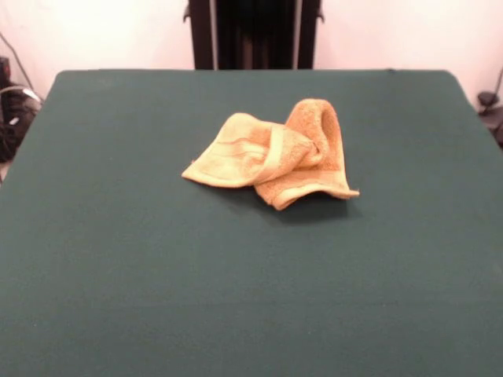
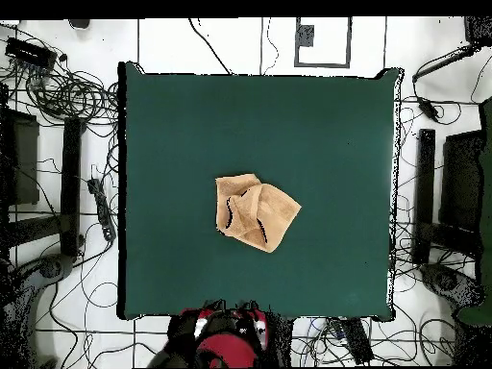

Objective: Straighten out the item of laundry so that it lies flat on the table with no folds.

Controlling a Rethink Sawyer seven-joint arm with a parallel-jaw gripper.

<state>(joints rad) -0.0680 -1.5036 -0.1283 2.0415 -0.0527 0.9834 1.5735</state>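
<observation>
The yellow-orange terry towel (image 1: 275, 153) lies crumpled near the middle of the dark green table (image 1: 157, 275), a little toward the robot's side. One part is folded over and a rolled hump stands up at its back right in the front view. In the overhead view the towel (image 2: 256, 213) is a bunched, roughly diamond shape on the table (image 2: 317, 125). The gripper shows in neither view. Only the arm's red and black base (image 2: 226, 338) shows at the bottom edge of the overhead view, drawn back off the table.
A dark stand (image 1: 253, 33) stands behind the table's far edge. Cables (image 2: 67, 86) and black stands (image 2: 423, 192) lie on the floor around the table's sides.
</observation>
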